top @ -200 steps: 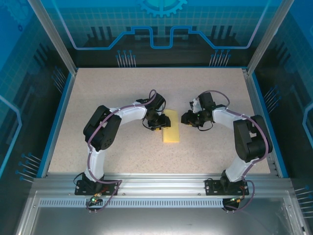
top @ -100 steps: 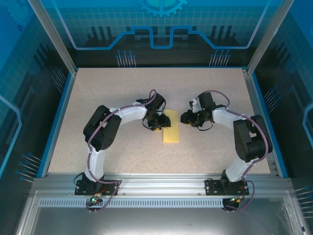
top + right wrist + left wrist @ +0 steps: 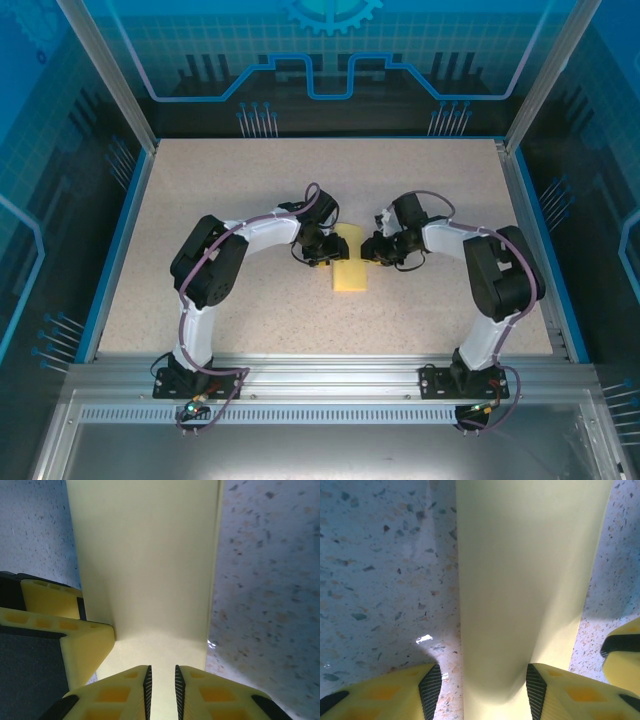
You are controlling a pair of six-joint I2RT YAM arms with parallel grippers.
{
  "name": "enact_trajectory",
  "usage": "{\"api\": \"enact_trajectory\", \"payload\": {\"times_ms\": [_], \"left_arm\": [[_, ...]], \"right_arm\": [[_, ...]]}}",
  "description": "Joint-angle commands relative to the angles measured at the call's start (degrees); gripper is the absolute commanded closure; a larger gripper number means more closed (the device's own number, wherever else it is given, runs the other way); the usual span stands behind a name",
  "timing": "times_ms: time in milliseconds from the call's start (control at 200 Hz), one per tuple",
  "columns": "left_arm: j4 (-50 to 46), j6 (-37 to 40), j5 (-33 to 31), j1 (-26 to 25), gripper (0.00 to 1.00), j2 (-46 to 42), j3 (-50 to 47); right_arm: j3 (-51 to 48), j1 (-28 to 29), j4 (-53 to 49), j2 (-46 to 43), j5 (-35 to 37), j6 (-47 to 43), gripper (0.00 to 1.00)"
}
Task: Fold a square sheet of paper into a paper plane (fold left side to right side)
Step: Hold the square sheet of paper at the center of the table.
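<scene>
Little paper [image 3: 350,278] shows overhead (wrist view: right fingers [image 3: 120,692] narrowly parted).

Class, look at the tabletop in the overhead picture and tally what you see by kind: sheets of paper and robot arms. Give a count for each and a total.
Pale-yellow paper: 1
Robot arms: 2, the left arm and the right arm
Total: 3
</scene>
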Motion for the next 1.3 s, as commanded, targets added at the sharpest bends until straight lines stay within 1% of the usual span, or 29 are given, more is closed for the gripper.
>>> {"api": "enact_trajectory", "payload": {"times_ms": [0,325,550,770,910,985,1066,1166,1296], "left_arm": [[0.52,1.26,1.3,-2.11,0.47,4.17,-0.53],[0.46,1.13,1.3,-2.17,0.47,4.19,-0.47],[-0.17,1.35,0.46,-2.08,0.45,2.63,-0.5],[-1.99,2.39,-1.16,-0.64,0.37,-5.35,-1.27],[-1.72,2.93,-1.44,-0.12,0.36,-11.23,-2.78],[0.18,2.31,0.16,-0.14,0.38,-12.95,-3.61],[3.36,1.39,4.1,-0.17,0.43,-13.11,-4.39],[6.96,0.24,8.27,-0.33,0.48,-11.08,-4.53],[9.0,-0.87,10.45,-0.43,0.51,-7.46,-3.9]], "right_arm": [[1.81,0.97,0.39,1.55,-1.22,0.79,0.78],[2.3,1.53,-1.51,4.13,-0.26,0.05,0.79],[3.36,1.49,-6.1,5.71,3.07,-1.86,0.79],[3.4,1.52,-6.99,8.05,3.97,-1.96,0.79],[3.3,1.58,-6.81,8.4,4.14,-1.89,0.79],[3.31,1.56,-6.88,8.41,4.24,-1.89,0.79],[3.26,1.58,-7.02,8.39,4.48,-1.98,0.79],[3.18,1.62,-7.08,8.35,4.59,-1.98,0.79],[3.22,1.62,-7.16,8.27,4.88,-1.96,0.79]]}}
